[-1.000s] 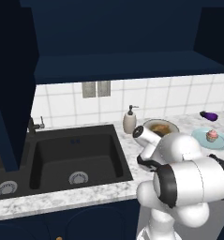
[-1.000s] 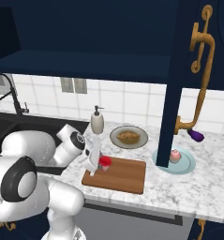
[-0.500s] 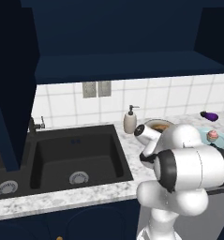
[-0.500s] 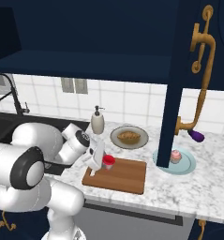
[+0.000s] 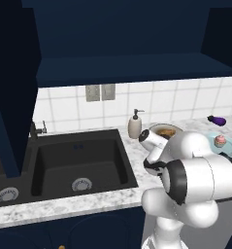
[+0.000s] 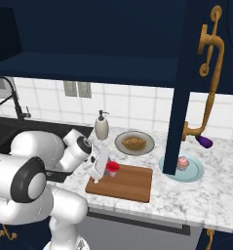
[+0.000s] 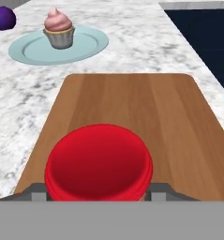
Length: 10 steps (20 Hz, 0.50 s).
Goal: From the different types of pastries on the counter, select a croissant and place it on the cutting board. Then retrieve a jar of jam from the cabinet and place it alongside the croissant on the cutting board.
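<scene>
From the right base view we see the pincer [image 6: 107,174] at the left end of the cutting board [image 6: 130,184], its jaws clamped on the jar of jam [image 6: 113,168], which sits over the board; further right the croissant [image 6: 133,142] lies on a tan plate [image 6: 119,144] on the tabletop [image 6: 220,195]; the cupcake [image 6: 183,162] stands on a pale blue plate [image 6: 198,173].

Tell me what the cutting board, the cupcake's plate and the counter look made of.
Cutting board: wood, by its brown lengthwise grain; matte. Plate under the cupcake: probably glazed ceramic, being smooth, pale blue and slightly glossy, though the render leaves plastic possible. Counter: marble or a marble-look stone, white with grey veining.
</scene>
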Tool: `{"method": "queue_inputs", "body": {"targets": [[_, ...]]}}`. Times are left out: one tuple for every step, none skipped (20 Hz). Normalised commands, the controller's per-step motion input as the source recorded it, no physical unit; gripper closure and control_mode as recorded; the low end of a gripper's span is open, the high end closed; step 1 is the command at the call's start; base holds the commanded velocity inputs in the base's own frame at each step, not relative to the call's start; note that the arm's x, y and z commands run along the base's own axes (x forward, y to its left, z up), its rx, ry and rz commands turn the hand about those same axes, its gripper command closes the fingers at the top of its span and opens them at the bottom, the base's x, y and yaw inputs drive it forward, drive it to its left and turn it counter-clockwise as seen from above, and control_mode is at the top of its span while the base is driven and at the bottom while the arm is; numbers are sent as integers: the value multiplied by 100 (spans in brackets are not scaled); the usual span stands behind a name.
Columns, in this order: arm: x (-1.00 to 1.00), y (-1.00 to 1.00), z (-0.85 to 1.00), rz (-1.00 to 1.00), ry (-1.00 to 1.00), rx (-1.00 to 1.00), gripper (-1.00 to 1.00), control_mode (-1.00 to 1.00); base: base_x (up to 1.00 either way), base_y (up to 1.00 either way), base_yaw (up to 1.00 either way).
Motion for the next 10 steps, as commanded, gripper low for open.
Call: {"method": "queue_inputs", "body": {"targets": [[-1, 0, -5, -1, 0, 0, -100, -100, 0, 0, 0], [0, 0, 0, 0, -3, 0, -100, -100, 0, 0, 0], [-1, 0, 0, 0, -3, 0, -100, -100, 0, 0, 0], [-1, 0, 11, 0, -8, 0, -100, -100, 0, 0, 0], [-1, 0, 16, 0, -7, 0, -100, -100, 0, 0, 0], [0, 0, 29, 0, 0, 0, -100, -100, 0, 0, 0], [0, 0, 23, 0, 0, 0, -100, -100, 0, 0, 0], [0, 0, 14, 0, 0, 0, -100, -100, 0, 0, 0], [-5, 0, 13, 0, 0, 0, -100, -100, 0, 0, 0], [-6, 0, 22, 0, 0, 0, -100, -100, 0, 0, 0]]}}
